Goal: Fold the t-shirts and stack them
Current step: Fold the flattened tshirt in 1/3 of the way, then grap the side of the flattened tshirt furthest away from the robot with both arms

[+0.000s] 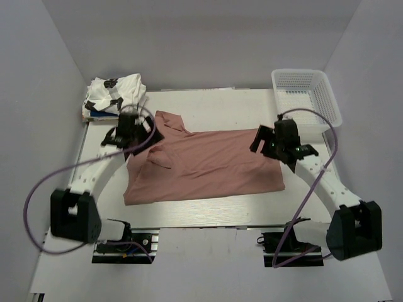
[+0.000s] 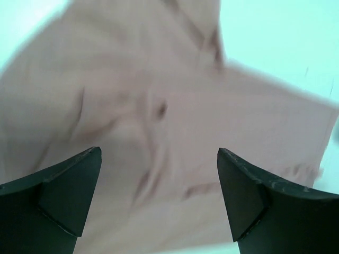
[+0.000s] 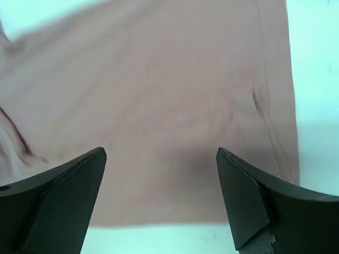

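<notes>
Where the table (image 1: pixel 208 217) meets its far left corner, the white t-shirt with black print (image 1: pixel 113 90) lies folded on top of a blue t-shirt (image 1: pixel 93 114), of which only a thin edge shows at the near side of the pile. Just right of that pile, the left gripper (image 1: pixel 129 129) hangs over the neck end of the dusty-pink t-shirt (image 1: pixel 208 167). This shirt lies spread flat across the middle of the table, one sleeve pointing toward the far edge. In the blurred left wrist view, its two dark fingers (image 2: pixel 63 190) stand wide apart, with wrinkled pink cloth below the gap and nothing gripped; the tips are well above the cloth. Farther right, the right gripper (image 1: pixel 272 141) hovers above the shirt's far right corner. Its fingers (image 3: pixel 249 196) are likewise spread wide and hold nothing, smooth pink fabric lying beneath them. A white mesh basket (image 1: pixel 306 94) sits at the far right corner, apart from the shirt.
</notes>
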### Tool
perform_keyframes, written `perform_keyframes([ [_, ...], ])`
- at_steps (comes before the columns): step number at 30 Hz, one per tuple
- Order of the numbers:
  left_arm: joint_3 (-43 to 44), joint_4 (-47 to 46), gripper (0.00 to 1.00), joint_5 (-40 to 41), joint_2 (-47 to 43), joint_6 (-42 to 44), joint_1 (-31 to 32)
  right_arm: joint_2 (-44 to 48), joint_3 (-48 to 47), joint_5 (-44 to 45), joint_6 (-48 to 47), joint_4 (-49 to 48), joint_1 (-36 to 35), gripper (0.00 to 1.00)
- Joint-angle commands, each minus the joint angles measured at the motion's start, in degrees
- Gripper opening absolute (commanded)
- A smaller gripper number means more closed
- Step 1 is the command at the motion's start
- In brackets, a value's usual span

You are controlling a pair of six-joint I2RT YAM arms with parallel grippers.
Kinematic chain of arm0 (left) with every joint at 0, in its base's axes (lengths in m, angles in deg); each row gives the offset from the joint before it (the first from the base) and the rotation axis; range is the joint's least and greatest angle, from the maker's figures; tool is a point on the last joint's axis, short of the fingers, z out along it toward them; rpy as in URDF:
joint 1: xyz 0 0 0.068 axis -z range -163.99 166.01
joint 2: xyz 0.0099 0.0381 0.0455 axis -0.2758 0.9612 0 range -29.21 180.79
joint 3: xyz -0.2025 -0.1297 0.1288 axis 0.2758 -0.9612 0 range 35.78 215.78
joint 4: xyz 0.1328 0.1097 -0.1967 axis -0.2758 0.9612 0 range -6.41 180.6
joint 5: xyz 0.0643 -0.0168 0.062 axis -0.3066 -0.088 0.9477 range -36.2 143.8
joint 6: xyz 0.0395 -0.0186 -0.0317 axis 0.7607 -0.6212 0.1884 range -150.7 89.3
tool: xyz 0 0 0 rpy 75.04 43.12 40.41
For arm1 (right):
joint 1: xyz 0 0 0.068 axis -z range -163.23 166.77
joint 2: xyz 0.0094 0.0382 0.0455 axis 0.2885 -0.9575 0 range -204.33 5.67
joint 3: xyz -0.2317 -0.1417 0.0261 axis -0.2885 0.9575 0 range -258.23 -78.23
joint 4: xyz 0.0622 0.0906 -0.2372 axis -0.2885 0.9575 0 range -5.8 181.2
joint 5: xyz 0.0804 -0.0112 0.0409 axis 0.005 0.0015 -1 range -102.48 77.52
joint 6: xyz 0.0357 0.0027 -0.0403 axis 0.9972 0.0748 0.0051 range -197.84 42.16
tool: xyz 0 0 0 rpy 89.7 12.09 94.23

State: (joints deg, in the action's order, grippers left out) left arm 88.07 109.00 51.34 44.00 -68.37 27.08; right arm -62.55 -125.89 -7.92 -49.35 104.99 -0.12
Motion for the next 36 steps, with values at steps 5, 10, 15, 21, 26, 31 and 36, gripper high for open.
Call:
perform_keyframes([
  [5,30.6,3.7,1.0,10.9,27.4,6.5,-0.6,-19.0,-18.2,6.1,-1.2,-2.1,0.8,0.9],
  [10,55.5,14.5,1.0,15.4,48.9,10.9,-0.6,-29.8,-31.1,9.9,-2.3,2.6,1.7,0.9],
  [15,68.4,14.4,0.98,16.0,59.1,12.4,-0.6,-35.5,-35.8,12.2,-3.4,3.7,2.9,0.9],
  [21,75.4,11.8,0.98,13.3,65.6,14.3,-0.6,-42.5,-44.0,9.9,-5.6,5.7,3.9,0.9],
  [26,74.0,9.0,1.0,12.7,67.8,14.8,-0.6,-47.6,-47.5,9.6,-6.5,8.1,4.1,0.9],
  [31,74.0,9.0,0.91,11.5,70.4,14.8,-1.1,-53.0,-51.6,11.6,-7.5,10.6,4.2,0.9],
  [36,74.5,8.4,0.66,9.8,72.3,14.8,-1.1,-56.7,-52.6,14.2,-4.8,11.8,4.3,0.9],
])
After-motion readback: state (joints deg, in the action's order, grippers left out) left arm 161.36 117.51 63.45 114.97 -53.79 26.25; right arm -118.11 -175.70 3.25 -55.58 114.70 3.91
